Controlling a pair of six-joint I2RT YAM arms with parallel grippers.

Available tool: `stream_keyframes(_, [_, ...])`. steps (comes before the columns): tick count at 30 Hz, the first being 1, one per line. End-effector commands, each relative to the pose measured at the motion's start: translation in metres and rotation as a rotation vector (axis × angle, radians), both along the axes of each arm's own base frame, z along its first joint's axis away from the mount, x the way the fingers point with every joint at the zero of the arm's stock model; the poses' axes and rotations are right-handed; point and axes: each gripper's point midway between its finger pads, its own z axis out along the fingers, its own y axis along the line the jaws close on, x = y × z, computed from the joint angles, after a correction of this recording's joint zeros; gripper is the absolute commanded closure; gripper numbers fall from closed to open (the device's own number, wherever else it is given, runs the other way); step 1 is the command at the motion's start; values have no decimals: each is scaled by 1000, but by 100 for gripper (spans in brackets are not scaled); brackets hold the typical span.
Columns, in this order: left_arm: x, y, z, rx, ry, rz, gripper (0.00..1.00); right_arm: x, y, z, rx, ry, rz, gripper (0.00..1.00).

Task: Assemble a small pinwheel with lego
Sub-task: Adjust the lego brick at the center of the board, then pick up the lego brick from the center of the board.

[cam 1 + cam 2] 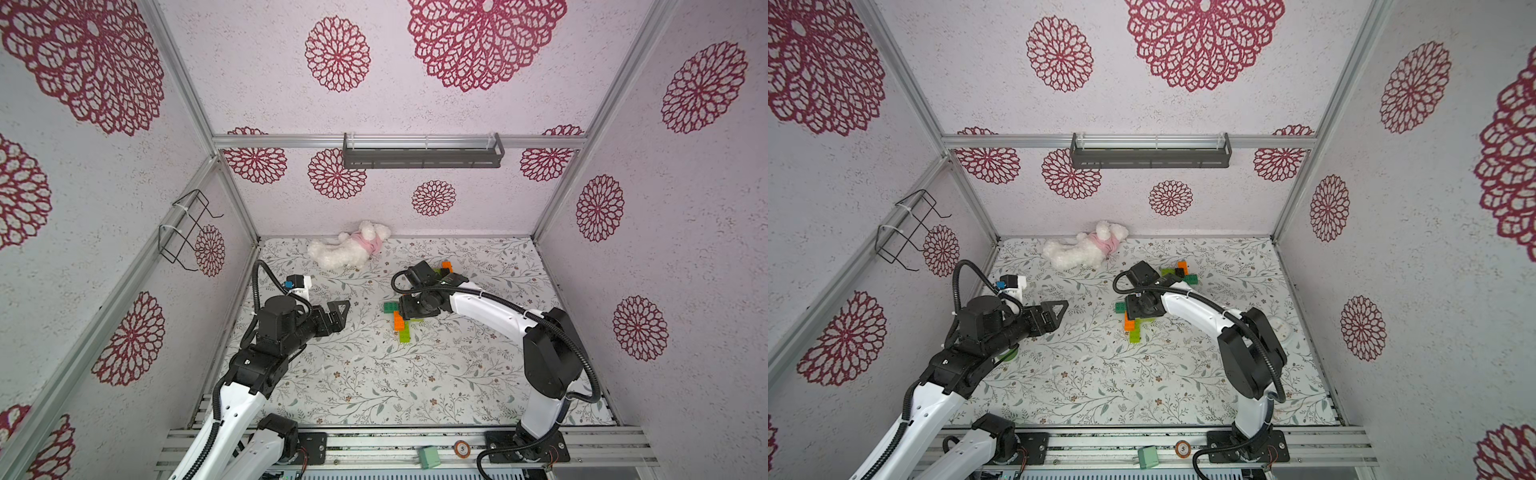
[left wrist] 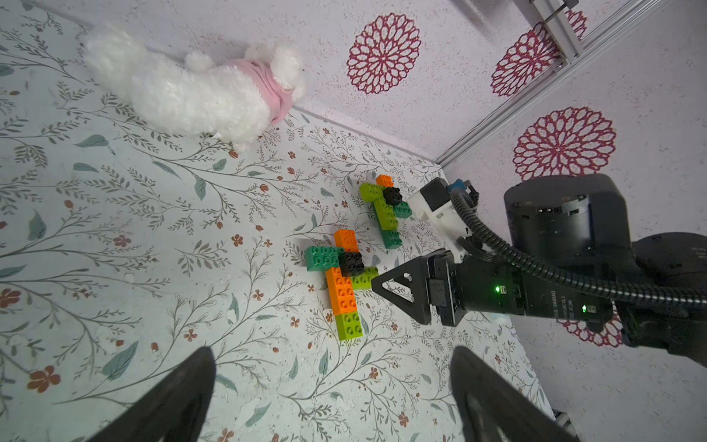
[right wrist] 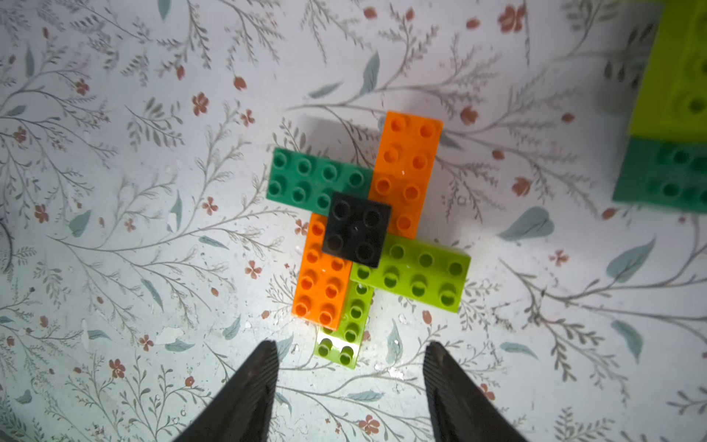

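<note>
**Position.** The pinwheel (image 3: 356,229) lies flat near the middle of the counter (image 1: 374,386). Four oblong blades radiate from its centre: dark green brick (image 3: 306,180), two orange bricks, and lime brick (image 3: 417,275). Another lime brick projects from under one orange blade. The black brick (image 3: 356,229) sits on top at the hub. A second pinwheel (image 2: 384,210) lies nearer the back edge, and the plush (image 1: 345,249) lies against the back edge.

**Claws.** The right claw (image 3: 351,346) hangs above the pinwheel, jaws apart, gripping nothing. The left claw (image 2: 332,350) hovers toward the left edge, jaws spread wide, empty.

**Step in hand.** The hub appears placed; assembly looks complete or nearly so.

**Next move.** Keep the right claw over the hub and close it there. Check that the black brick seats flush on all four blades; if it stands proud, press down on its centre.
</note>
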Motion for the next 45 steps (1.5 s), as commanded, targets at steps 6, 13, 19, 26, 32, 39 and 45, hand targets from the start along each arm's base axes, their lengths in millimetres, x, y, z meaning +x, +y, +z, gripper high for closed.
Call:
stream_keyframes(6, [-1,2,-9,-16,20,13,3,27,4,-14,-94,-5,-87,33])
stream_keyframes(13, [-4,2,-7,-16,8,7,3,35,14,-28,-108,18,-116,41])
stream_keyframes(19, [-5,3,-7,-14,0,2,3,37,14,-33,-134,18,-139,53])
stream_keyframes(26, [-5,4,-3,-10,-14,1,3,37,14,-36,-157,28,-144,58])
stream_keyframes(32, [-6,4,-2,-14,-16,-1,3,36,13,-40,-172,36,-150,59])
stream_keyframes(39, [-6,4,-2,-16,-17,3,3,38,15,-41,-178,36,-145,63])
stream_keyframes(45, [-6,6,-2,-13,-19,9,3,46,17,-32,-165,13,-140,72])
